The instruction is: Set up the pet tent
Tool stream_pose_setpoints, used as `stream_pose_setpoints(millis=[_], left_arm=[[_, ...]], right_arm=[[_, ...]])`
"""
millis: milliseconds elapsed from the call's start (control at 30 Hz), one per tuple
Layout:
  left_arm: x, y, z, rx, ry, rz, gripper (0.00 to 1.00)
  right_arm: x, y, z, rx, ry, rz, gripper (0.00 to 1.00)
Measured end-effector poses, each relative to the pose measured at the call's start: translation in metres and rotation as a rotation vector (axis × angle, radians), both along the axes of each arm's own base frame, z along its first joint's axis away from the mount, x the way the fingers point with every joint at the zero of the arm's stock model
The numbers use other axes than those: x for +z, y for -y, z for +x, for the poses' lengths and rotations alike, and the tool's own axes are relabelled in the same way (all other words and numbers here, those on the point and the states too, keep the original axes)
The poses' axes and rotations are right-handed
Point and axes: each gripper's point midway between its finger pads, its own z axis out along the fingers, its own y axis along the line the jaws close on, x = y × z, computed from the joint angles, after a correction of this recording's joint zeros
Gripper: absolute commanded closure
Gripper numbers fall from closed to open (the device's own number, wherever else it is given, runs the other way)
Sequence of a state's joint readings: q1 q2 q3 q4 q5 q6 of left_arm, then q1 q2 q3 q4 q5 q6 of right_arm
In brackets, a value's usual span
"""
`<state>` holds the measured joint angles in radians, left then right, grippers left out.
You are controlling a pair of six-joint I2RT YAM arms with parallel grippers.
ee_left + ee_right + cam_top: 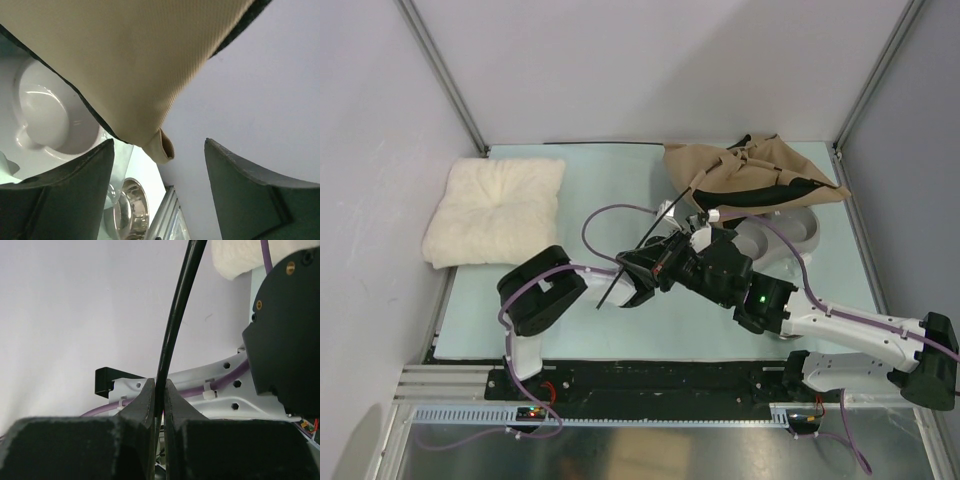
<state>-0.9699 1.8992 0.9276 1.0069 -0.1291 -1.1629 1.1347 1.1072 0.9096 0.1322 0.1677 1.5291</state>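
The pet tent point(750, 170) lies collapsed at the back right, tan fabric with black trim. A thin dark pole point(655, 245) runs from it down to the left. My right gripper point(635, 278) is shut on this pole point(172, 330), which stands between its closed fingers point(145, 400). My left gripper point(692, 228) is open and empty just under the tent's near edge. In the left wrist view the tan fabric point(125, 65) hangs above the open gripper point(159, 150), with a corner sleeve point(164, 147) between the spread fingers point(75, 185) and not touching them.
A fluffy cream cushion point(495, 210) lies at the back left. A white feeder tray point(798, 228) sits under the tent, with a steel bowl point(131, 210) beside it. Frame posts and walls close in the back and sides.
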Motion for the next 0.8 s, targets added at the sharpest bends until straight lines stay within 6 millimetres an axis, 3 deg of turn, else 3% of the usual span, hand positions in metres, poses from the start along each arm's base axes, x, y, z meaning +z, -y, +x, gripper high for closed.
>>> stream_pose_setpoints(millis=[233,467,600,800], left_arm=[[0.001,0.004,-0.005,0.005,-0.013,-0.012,0.50],[-0.010,0.004,-0.001,0.018,-0.034,0.001,0.66],[-0.015,0.002,0.003,0.027,-0.046,0.005,0.70],[-0.028,-0.007,0.006,0.059,-0.061,0.030,0.67]], right_arm=[[0.000,0.000,0.000,-0.001,0.000,0.001,1.00],[0.000,0.000,0.000,-0.001,-0.001,0.000,1.00],[0.000,0.000,0.000,-0.001,-0.003,0.000,1.00],[-0.006,-0.004,0.001,0.002,-0.011,-0.011,1.00]])
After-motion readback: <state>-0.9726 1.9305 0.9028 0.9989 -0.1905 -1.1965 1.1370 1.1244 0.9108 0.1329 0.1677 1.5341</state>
